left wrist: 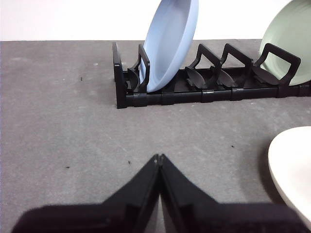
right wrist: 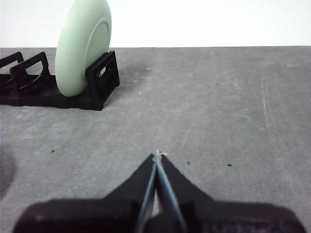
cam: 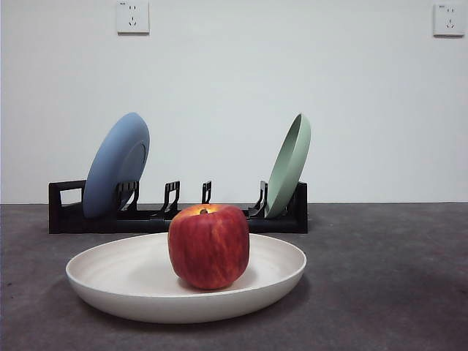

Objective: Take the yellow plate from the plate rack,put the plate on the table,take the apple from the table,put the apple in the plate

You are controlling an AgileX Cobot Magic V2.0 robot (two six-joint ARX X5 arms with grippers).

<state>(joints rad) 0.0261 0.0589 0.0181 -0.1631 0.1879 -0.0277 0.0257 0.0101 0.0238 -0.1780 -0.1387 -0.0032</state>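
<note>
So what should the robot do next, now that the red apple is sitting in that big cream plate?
Probably nothing more than keeping both arms back. The deep red apple already rests inside the round cream plate, which lies flat on the dark grey table in front of the black rack. The left gripper and right gripper are shut, holding nothing.

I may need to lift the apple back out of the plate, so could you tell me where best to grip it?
Grip the apple across its broad red flanks, coming straight down from above. It stands upright in the middle of the yellow plate, stem up, and the raised rim probably blocks a low sideways approach. Its sides look fairly straight, which should seat the jaws.
</note>
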